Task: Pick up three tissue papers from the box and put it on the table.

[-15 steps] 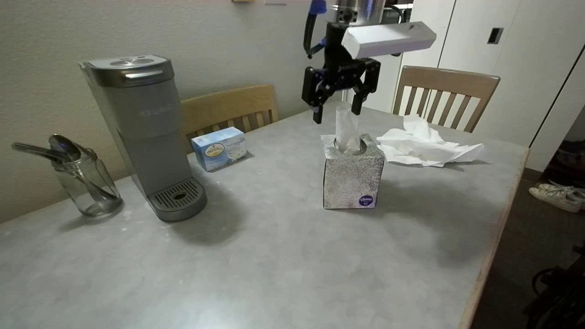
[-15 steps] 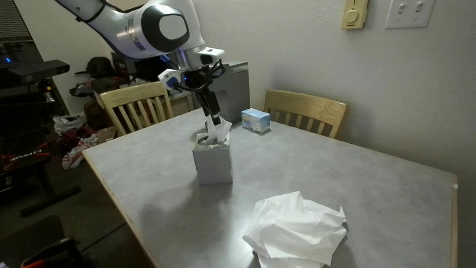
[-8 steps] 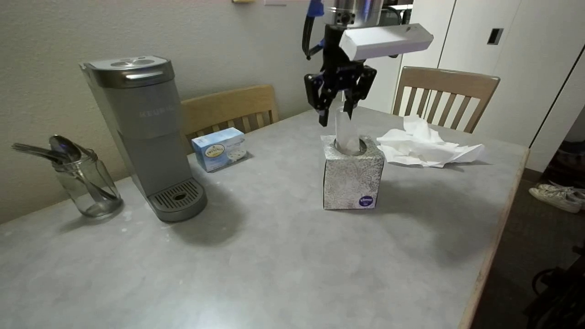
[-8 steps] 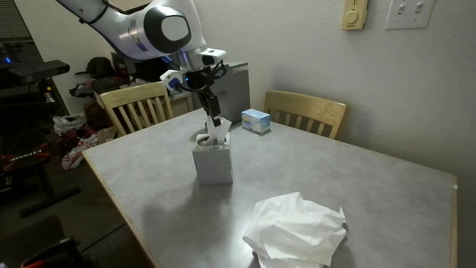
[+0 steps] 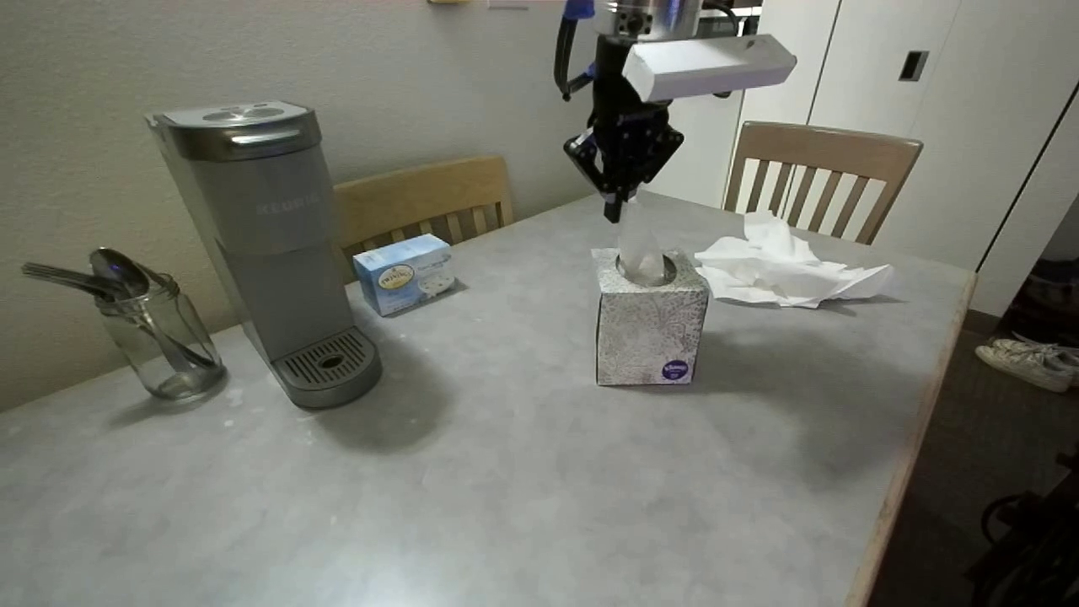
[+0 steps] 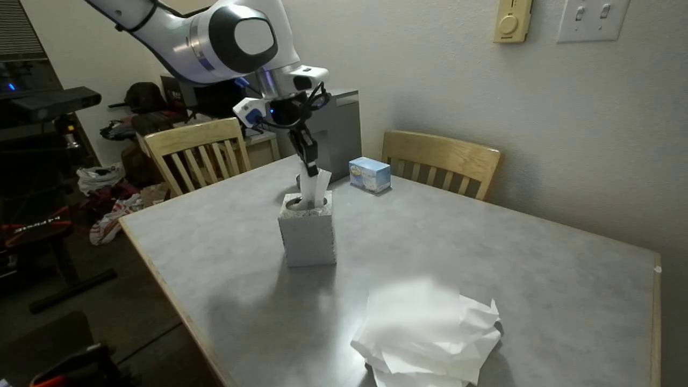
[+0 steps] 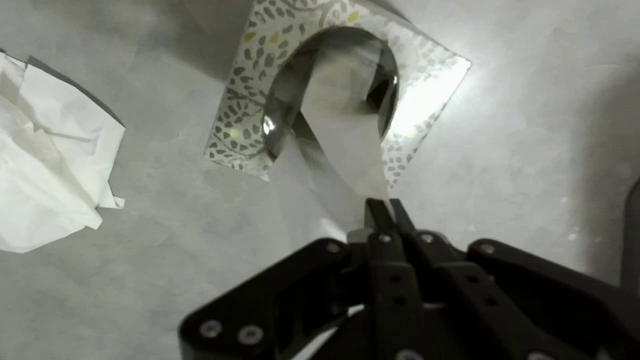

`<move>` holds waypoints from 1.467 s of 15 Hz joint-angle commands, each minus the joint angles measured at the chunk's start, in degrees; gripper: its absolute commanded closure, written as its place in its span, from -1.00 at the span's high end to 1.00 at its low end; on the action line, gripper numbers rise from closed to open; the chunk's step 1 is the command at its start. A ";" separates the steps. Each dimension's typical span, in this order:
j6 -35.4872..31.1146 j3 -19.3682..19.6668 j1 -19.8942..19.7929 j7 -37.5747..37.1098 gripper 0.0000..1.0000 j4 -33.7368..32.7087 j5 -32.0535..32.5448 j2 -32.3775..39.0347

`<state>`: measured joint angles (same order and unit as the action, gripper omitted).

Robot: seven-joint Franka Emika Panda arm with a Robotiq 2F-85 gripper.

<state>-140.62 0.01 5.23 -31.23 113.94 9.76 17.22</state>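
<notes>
The patterned tissue box stands upright on the grey table. A white tissue paper rises from its round opening, with its lower part still inside. My gripper is shut on the upper end of that tissue, pinched between the fingertips just above the box; both exterior views agree. Crumpled white tissue papers lie in a loose heap on the table beside the box. They also show at the left of the wrist view; how many sheets the heap holds I cannot tell.
A tall grey coffee maker and a glass jar with cutlery stand near the wall. A light blue box lies beyond the coffee maker. Wooden chairs line the table, whose right edge is visible.
My jaws have gone from wide open to shut on the tissue's upper end, drawing it together. The arm has shifted only slightly. The box and the heap of tissues have not moved.
</notes>
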 commanded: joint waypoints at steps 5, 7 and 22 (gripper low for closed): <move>2.09 1.74 1.93 -0.46 -1.00 -3.24 0.52 -1.45; 2.56 2.03 2.17 -0.57 -1.00 -4.16 1.42 -2.32; 9.57 0.68 1.10 -2.65 -1.00 -8.32 15.53 -13.31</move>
<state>-133.39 1.16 6.62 -32.92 106.64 22.36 5.29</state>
